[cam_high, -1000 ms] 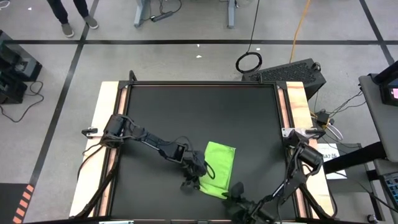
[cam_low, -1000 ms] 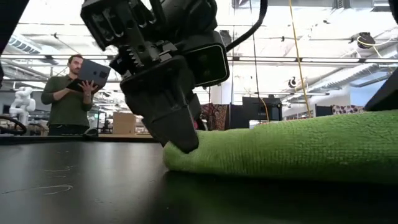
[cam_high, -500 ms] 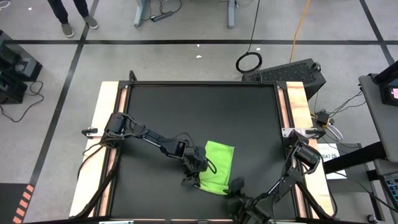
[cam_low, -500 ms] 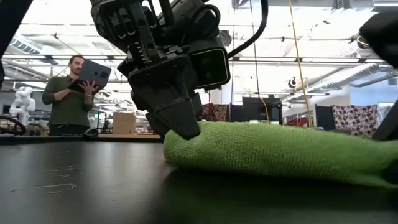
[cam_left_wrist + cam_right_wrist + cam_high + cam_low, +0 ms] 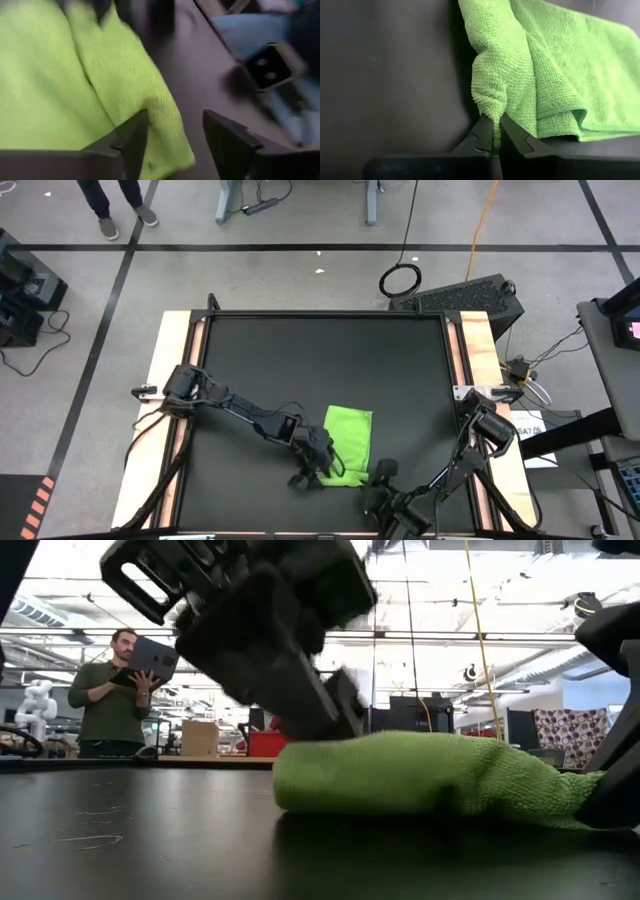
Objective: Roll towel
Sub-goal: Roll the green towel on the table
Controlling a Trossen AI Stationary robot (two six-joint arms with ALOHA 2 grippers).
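Towel [image 5: 348, 441]: one, partly rolled | left claw [image 5: 172, 137]: apart beside its edge | right claw [image 5: 496, 136]: pinching its corner

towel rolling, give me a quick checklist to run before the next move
1. Right claw shut on the towel's edge: ok, fabric is pinched between its fingers.
2. Left claw free of the cloth: ok, fingers apart, towel edge lies by them unclamped.
3. Towel partly rolled: ok, a thick fold shows in the low view.
4. Towel fully on the table: ok.
5. Roll tight and even: cannot tell.
6. Person away from the table: ok, standing in the background.
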